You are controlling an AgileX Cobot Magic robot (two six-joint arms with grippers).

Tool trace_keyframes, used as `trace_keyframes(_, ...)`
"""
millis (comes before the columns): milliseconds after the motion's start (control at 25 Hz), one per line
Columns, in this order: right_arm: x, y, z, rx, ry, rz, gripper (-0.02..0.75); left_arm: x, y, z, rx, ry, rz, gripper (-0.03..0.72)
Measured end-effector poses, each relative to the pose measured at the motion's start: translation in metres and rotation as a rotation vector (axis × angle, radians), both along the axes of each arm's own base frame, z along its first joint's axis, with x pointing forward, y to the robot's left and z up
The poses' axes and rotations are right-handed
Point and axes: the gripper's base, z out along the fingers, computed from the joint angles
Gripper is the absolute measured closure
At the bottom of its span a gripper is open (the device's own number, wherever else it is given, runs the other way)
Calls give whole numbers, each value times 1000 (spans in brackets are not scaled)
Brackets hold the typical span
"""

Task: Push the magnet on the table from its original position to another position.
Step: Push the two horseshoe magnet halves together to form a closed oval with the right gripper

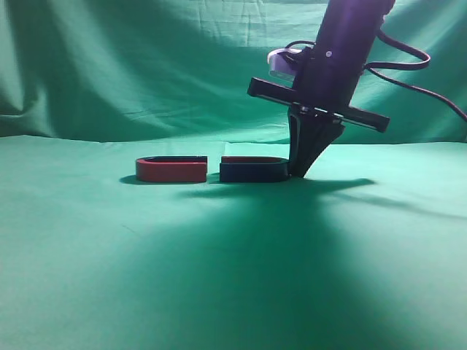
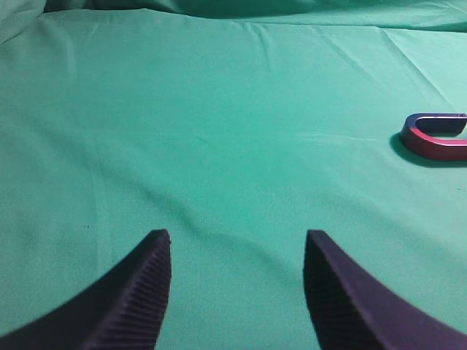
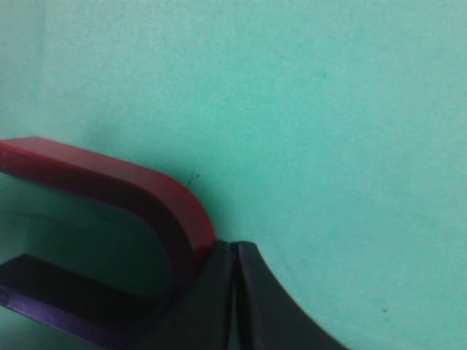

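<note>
The magnet [image 1: 253,170], dark navy on its near side with a thin red far rim, lies flat on the green table [image 1: 233,277]. My right gripper [image 1: 298,173] is shut and empty, its tips down on the cloth touching the magnet's curved right end. In the right wrist view the shut tips [image 3: 235,248] press against the bend of the magnet [image 3: 131,189]. My left gripper [image 2: 237,244] is open and empty over bare cloth, not seen in the exterior view.
A second U-shaped magnet with a red outer side [image 1: 172,169] lies just left of the navy one, a narrow gap between them. It shows at the right edge of the left wrist view [image 2: 436,138]. Green cloth backdrop [image 1: 146,65] hangs behind.
</note>
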Motion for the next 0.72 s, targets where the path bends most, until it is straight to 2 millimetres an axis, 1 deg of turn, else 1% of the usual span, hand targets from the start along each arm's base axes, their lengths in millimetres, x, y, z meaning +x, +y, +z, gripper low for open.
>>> trace_keyframes(480, -1, 13, 0, 21, -41, 6, 738, 0, 0, 0, 0, 0, 0, 316)
trace_keyframes(640, -1, 14, 1, 10, -38, 17, 738, 0, 0, 0, 0, 0, 0, 316)
trace_keyframes(720, -2, 13, 8, -7, -11, 42, 738, 0, 0, 0, 0, 0, 0, 316)
